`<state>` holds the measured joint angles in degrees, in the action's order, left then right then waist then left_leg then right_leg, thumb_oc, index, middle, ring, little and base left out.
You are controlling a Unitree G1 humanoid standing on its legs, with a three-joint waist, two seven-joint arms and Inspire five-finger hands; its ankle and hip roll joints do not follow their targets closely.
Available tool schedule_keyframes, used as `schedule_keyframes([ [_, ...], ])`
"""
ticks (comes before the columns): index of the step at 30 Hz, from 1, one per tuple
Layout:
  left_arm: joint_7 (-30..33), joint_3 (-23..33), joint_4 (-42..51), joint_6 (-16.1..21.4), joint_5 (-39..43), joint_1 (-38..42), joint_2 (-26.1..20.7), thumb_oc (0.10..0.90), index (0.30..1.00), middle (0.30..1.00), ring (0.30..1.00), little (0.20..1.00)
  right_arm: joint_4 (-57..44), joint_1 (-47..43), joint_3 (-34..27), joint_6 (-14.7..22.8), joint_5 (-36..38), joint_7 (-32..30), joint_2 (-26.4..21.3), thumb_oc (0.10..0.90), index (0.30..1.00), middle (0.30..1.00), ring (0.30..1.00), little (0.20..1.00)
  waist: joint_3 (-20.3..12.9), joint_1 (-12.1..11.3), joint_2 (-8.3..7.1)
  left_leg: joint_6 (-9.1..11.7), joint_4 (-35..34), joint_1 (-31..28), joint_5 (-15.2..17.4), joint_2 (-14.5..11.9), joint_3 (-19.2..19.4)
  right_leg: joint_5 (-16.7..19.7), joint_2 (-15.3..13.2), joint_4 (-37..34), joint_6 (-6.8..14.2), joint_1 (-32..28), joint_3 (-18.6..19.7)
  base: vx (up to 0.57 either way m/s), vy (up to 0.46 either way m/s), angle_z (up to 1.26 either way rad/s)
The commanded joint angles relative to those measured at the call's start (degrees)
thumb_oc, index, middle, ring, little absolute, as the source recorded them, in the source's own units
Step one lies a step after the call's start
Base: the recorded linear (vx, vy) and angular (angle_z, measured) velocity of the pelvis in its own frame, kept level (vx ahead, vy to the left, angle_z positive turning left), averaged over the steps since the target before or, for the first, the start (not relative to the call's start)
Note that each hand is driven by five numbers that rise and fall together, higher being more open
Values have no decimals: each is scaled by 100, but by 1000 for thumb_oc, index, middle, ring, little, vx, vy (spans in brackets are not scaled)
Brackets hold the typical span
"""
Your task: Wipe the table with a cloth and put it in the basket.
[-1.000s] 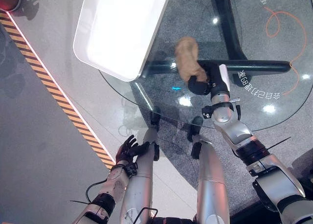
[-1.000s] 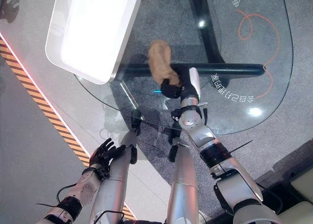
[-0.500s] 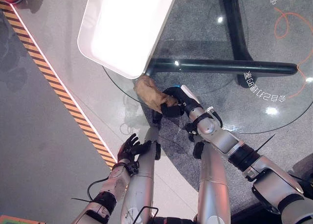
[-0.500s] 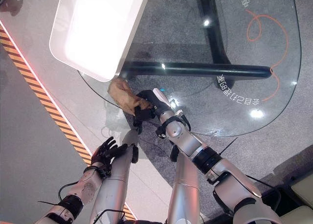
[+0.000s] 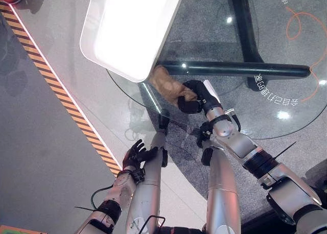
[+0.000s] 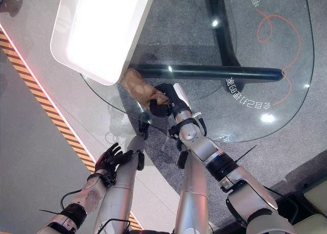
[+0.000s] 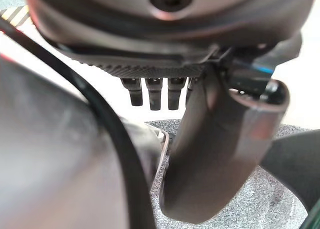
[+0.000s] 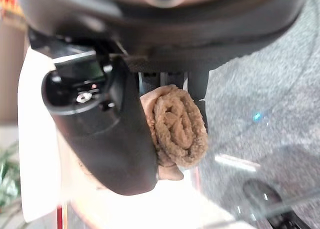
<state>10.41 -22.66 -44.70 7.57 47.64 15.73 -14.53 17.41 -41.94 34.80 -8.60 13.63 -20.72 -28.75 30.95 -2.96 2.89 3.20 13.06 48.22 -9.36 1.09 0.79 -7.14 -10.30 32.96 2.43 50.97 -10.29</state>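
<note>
While right hand [image 5: 191, 98] grips one cloth [image 5: 166, 82] — one basket [image 5: 127, 29] beside.

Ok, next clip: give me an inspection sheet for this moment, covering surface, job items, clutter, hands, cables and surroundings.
Surface: round glass table, dark base bars beneath.
Job's things: brown cloth bunched on the glass near its edge, beside the white basket.
Clutter: nothing seen.
Hands: right hand has its fingers curled round the cloth; left hand low beside the table, fingers relaxed, holding nothing.
Cables: black cable looping along the left forearm.
Surroundings: grey floor, striped hazard tape, orange line.
</note>
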Motion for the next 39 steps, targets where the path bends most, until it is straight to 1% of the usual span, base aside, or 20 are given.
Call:
schedule_keyframes([
  [1,18,-228,99,-21,14,-520,124,800,900,900,900,900,-924,10,-505,595,-41,-575,-24,100,300,300,300,200,-116,84,156,-136,1218,-21,1363,199,589,824,246,-1114,303,-100,-47,-55,-5,-1],
  [2,19,-189,108,-10,19,-420,118,800,900,900,900,900,-931,-88,-551,573,-50,-652,-56,100,300,300,300,200,-116,112,141,-172,1169,170,1177,221,621,1003,221,-1195,254,68,-77,0,0,0],
  [3,24,-219,110,4,27,-538,127,800,900,900,900,900,-907,48,-622,539,-95,-743,-49,100,300,300,300,200,-116,98,149,-140,1219,-19,1371,190,593,821,253,-1107,301,-95,-41,0,0,0],
  [5,21,-202,122,34,35,-556,129,800,900,900,900,900,-864,94,-776,382,-190,-965,-108,100,300,300,300,200,-116,120,138,-144,1223,-16,1379,181,596,825,262,-1103,302,-89,-29,28,-3,-1],
  [7,34,-181,135,45,26,-571,133,800,900,900,900,900,-736,128,-903,316,-207,-1156,-212,100,300,300,300,200,-116,133,126,-153,1228,-25,1392,174,592,826,272,-1098,303,-96,-17,-27,-4,-1],
  [8,41,-143,142,44,23,-465,128,800,900,900,900,900,-726,27,-943,301,-205,-1176,-248,100,300,300,300,200,-116,158,110,-188,1179,161,1205,195,624,1006,246,-1183,255,67,-47,-54,-12,-1],
  [10,39,-141,150,73,14,-486,121,800,900,900,900,900,-596,9,-1104,223,-199,-1313,-411,100,300,300,300,200,-116,171,95,-192,1178,149,1220,188,615,1014,259,-1200,256,55,-34,-27,-6,-1],
  [15,4,-137,189,75,58,-539,31,800,900,900,900,900,-158,-33,-1399,205,-153,-1526,-764,100,300,300,300,200,-116,176,94,-198,1199,177,1245,172,595,1021,269,-1179,269,85,-27,3,-14,-5],
  [18,-29,-101,180,96,102,-640,-53,800,900,900,900,900,139,80,-1699,272,171,-1851,-1067,100,300,300,300,200,-116,190,70,-202,1210,197,1269,168,579,1032,292,-1184,273,105,-17,-1,-20,-3],
  [20,-68,-84,170,129,105,-665,-75,800,900,900,900,900,216,146,-1801,327,328,-2054,-1120,100,300,300,300,200,-116,200,56,-204,1205,197,1274,159,583,1036,304,-1190,274,109,-10,0,0,0],
  [22,-126,-57,232,163,131,-726,-138,800,900,900,900,900,374,305,-2058,488,662,-2293,-1245,100,300,300,300,200,-116,226,46,-203,1215,214,1291,144,594,1025,325,-1185,278,122,8,0,0,0],
  [26,-90,-74,353,164,205,-762,-203,800,900,900,900,900,509,592,-2360,680,837,-2477,-1347,100,300,300,300,200,-116,280,46,-209,1218,254,1303,146,599,1043,351,-1203,289,168,48,0,0,0],
  [32,-92,-56,458,181,235,-816,-330,800,900,900,900,900,747,956,-2769,1343,1382,-2908,-1434,100,300,300,300,200,-116,323,30,-224,1209,319,1312,168,593,1086,366,-1277,297,213,64,0,-31,-6],
  [36,-100,-70,551,172,259,-856,-353,800,900,900,900,900,739,998,-2971,1742,1606,-3316,-1402,100,300,300,300,200,-116,331,79,-212,1212,355,1323,182,583,1087,378,-1294,306,243,94,0,-6,-2],
  [38,-89,-88,556,178,276,-852,-349,800,900,900,900,900,718,995,-3007,1821,1607,-3421,-1363,100,300,300,300,200,-116,333,90,-216,1217,360,1327,187,582,1086,381,-1289,305,249,102,0,0,0],
  [39,-69,-108,564,185,295,-840,-330,800,900,900,900,900,696,953,-3053,1919,1634,-3597,-1311,100,300,300,300,200,-116,328,106,-219,1216,366,1330,193,578,1079,383,-1293,302,251,106,3,11,-3],
])
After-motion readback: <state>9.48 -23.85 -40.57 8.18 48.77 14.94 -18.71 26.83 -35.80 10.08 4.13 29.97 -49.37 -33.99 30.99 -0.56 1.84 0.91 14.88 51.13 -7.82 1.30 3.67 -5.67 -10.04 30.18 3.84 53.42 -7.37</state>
